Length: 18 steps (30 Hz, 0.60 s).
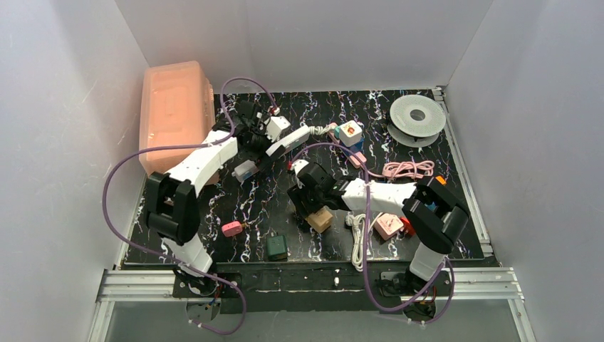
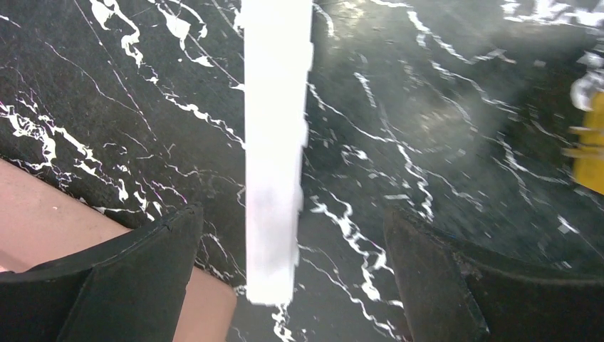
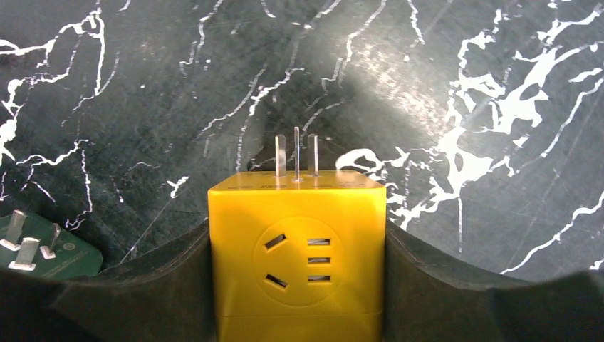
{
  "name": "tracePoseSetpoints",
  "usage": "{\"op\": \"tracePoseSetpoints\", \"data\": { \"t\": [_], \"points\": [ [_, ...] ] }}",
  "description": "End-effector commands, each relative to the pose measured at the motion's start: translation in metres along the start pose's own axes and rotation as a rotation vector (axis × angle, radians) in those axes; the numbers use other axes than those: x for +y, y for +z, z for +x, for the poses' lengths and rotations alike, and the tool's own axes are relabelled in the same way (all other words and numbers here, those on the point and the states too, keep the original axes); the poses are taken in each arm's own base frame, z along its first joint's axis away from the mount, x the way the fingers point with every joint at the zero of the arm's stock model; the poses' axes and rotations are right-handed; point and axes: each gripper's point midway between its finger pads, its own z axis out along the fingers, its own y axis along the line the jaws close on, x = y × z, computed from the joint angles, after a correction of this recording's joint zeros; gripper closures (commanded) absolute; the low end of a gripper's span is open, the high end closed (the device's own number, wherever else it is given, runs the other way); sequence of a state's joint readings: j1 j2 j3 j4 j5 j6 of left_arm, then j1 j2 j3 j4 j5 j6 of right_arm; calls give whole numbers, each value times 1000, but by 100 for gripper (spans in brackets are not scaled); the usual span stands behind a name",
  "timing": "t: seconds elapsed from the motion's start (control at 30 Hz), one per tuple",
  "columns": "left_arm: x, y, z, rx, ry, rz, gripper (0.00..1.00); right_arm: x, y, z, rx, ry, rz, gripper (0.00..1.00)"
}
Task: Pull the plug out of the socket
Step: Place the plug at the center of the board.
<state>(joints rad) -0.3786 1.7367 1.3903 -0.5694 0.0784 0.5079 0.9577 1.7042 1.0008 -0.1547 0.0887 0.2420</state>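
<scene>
The socket point(image 1: 288, 140), a long white strip, lies slanted at the back of the black marble table. In the left wrist view the socket point(image 2: 274, 142) is a blurred white bar running down between my left fingers. My left gripper point(image 1: 262, 146) point(image 2: 292, 214) is open, and its black pads point(image 2: 153, 263) stand apart from the bar on both sides. The plug point(image 3: 297, 249), a yellow cube with three metal prongs pointing away, is free of the socket. My right gripper point(image 3: 297, 228) is opening around it. From above, the plug point(image 1: 322, 222) sits under my right gripper point(image 1: 318, 211) at mid-table.
A peach lidded bin point(image 1: 174, 114) fills the back left, and its corner point(image 2: 43, 228) shows beside my left finger. A white spool point(image 1: 417, 115), a pink cable coil point(image 1: 407, 169), a white cube adapter point(image 1: 349, 132), a pink plug point(image 1: 231, 229) and a green plug point(image 1: 276, 246) point(image 3: 35, 249) lie around.
</scene>
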Motion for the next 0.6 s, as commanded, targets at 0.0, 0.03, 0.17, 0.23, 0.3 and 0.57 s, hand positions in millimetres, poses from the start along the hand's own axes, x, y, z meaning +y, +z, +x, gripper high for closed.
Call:
{"op": "tracePoseSetpoints", "data": {
  "t": [0.0, 0.03, 0.17, 0.23, 0.3, 0.57],
  "points": [
    [-25, -64, -13, -92, 25, 119, 2, 19, 4, -18, -67, -88, 2, 30],
    [-29, -72, -14, -103, 31, 131, 2, 20, 2, -18, -67, -98, 9, 26],
    [-41, -96, -11, -139, 68, 167, 2, 16, -17, -22, -87, -99, 42, 19],
    [-46, -106, -10, -154, 86, 176, 2, 7, -30, -24, -100, -94, 89, 18],
    [-50, -115, -8, -164, 99, 184, 2, 2, -44, -25, -116, -87, 108, 16],
    [-67, -135, 0, -195, 99, 223, 2, 2, -67, 10, -116, -51, 62, 14]
  ]
}}
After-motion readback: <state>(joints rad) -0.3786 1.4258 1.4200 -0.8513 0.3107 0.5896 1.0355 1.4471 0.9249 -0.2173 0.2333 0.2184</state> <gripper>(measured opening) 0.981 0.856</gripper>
